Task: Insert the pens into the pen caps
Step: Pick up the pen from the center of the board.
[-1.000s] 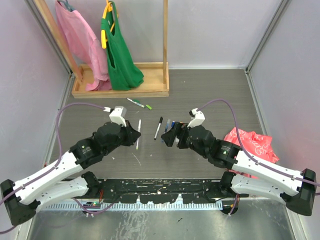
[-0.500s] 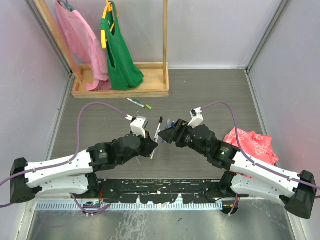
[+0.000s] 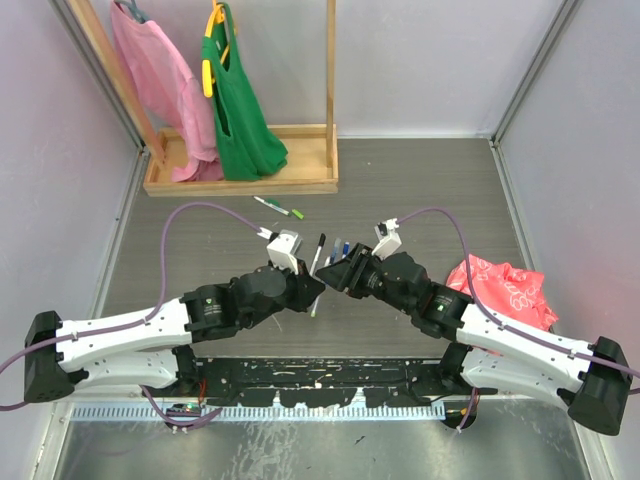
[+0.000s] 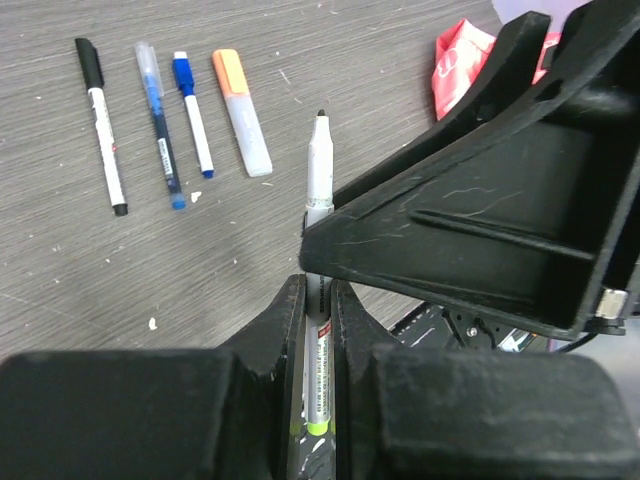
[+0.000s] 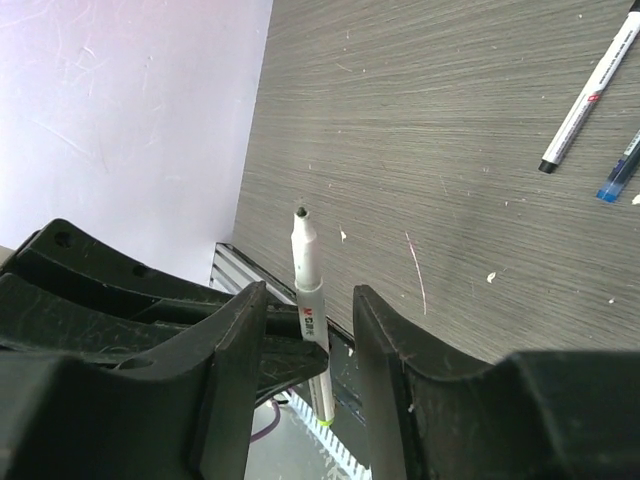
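Starting at the left of the top view, a wooden rack [image 3: 240, 185] stands at the far side of the grey table [image 3: 420, 190], with a pink garment [image 3: 160, 80] and a green garment [image 3: 235, 110] hanging from it. Just in front of its base lies a thin green-ended pen [image 3: 279, 208], flat on the table and well apart from both arms.

Nearer the middle, the left gripper [image 4: 318, 292] is clamped tight on an uncapped marker [image 4: 319, 165]. This pen has a pale grey-white barrel and small printing along its side. A light green band sits near its rear end, behind the fingers, and the bare front narrows to a black point. It sticks straight out past the fingertips, raised above the table.

Four more pens lie in a row on the table beyond it, side by side and not touching. They are a black-capped pen [image 4: 103, 130] with a white barrel, a blue pen [image 4: 158, 125] under a clear cap, a shorter dark blue pen [image 4: 193, 120], and a stubby orange-capped marker [image 4: 243, 115].

The right gripper [image 5: 310, 300] meets the left one nose to nose near the table's centre. Its two fingers stand on either side of the marker's front part with a gap visible on each side, so it is parted around the pen rather than closed on it.

Farther right, a crumpled red-and-pink bag [image 3: 505, 290] lies beside the right arm.
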{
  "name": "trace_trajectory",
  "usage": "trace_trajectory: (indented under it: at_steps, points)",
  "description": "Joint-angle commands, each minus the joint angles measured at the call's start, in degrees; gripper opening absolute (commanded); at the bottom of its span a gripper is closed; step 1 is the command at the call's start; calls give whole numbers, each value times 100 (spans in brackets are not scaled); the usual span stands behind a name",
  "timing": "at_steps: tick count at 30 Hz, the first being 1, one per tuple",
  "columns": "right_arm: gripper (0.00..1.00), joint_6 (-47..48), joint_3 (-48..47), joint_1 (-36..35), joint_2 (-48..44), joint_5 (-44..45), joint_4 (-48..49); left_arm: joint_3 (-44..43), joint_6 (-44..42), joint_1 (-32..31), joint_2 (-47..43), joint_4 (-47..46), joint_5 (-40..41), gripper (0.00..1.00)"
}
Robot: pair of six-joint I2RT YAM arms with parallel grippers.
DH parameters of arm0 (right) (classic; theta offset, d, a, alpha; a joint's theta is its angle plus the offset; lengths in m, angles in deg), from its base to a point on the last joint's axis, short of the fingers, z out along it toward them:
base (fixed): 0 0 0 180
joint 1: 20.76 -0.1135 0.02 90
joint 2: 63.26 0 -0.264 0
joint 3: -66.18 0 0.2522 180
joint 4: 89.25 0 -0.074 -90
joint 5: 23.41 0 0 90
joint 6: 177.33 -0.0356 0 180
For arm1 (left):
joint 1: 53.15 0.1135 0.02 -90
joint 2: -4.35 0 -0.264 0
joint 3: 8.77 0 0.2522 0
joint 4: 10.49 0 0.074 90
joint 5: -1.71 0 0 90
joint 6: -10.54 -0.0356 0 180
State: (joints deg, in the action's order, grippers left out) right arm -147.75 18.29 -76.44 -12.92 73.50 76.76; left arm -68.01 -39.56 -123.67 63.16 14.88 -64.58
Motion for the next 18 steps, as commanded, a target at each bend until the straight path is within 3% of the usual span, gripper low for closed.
trace_trajectory:
  at_steps: [1, 9, 12, 17, 18]
  points:
    - [44, 7, -69, 22, 25, -59, 401, -87, -34, -49, -122, -742, -133, 0]
    - [28, 69, -60, 30, 6, -59, 410, 55, -70, -87, -221, -759, -325, 1]
    - [17, 95, -55, 23, -22, -43, 403, 95, -70, -91, -222, -731, -335, 2]
    - [2, 160, -52, 22, -61, -53, 377, 109, 3, -87, -146, -687, -315, 13]
    - [0, 174, -51, 30, -60, -77, 370, 109, 20, -85, -114, -679, -319, 19]
